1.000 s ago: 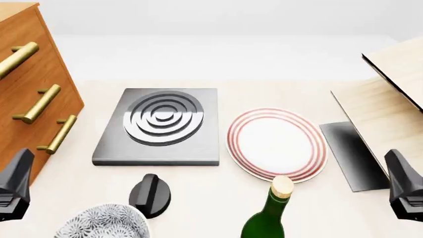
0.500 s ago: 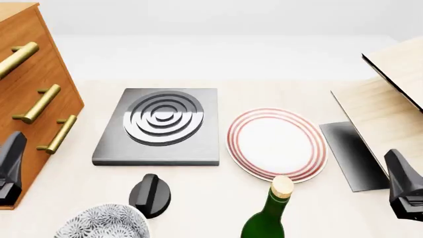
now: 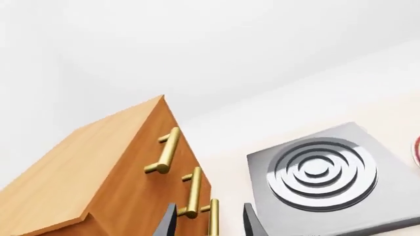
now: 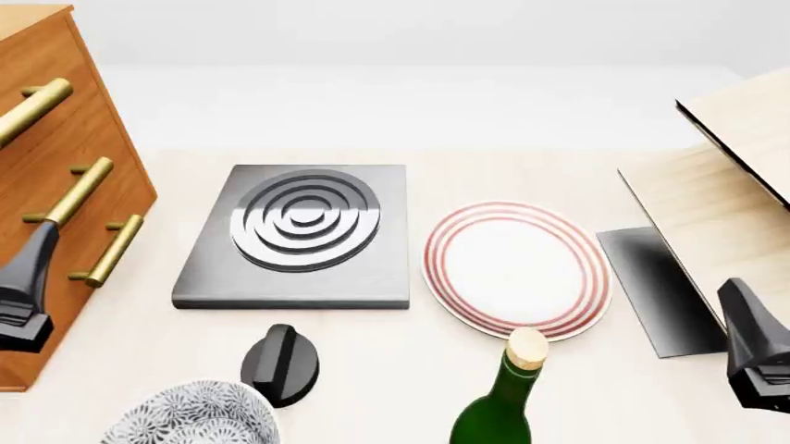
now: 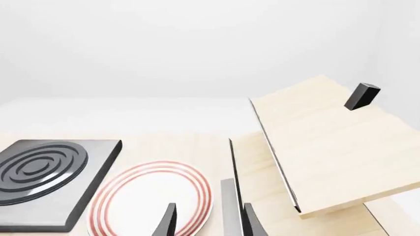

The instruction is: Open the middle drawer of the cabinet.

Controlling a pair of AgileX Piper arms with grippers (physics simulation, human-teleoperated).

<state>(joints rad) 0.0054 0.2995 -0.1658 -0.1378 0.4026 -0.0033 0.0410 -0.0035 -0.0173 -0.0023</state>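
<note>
As the left wrist view shows, one cabinet [image 3: 111,172], three handles; left gripper [image 3: 208,227] parted, middle drawer [image 3: 192,194] handle just above. Front view: cabinet upper left. Right wrist view: right gripper [image 5: 208,223] parted, one plate [image 5: 147,196].

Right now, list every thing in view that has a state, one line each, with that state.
middle drawer: shut, flush with the cabinet front.
top drawer: shut.
bottom drawer: shut.
left gripper: open, empty, close to the handles.
right gripper: open, empty.
pale wooden box: lid raised.
green bottle: upright, corked.
</note>
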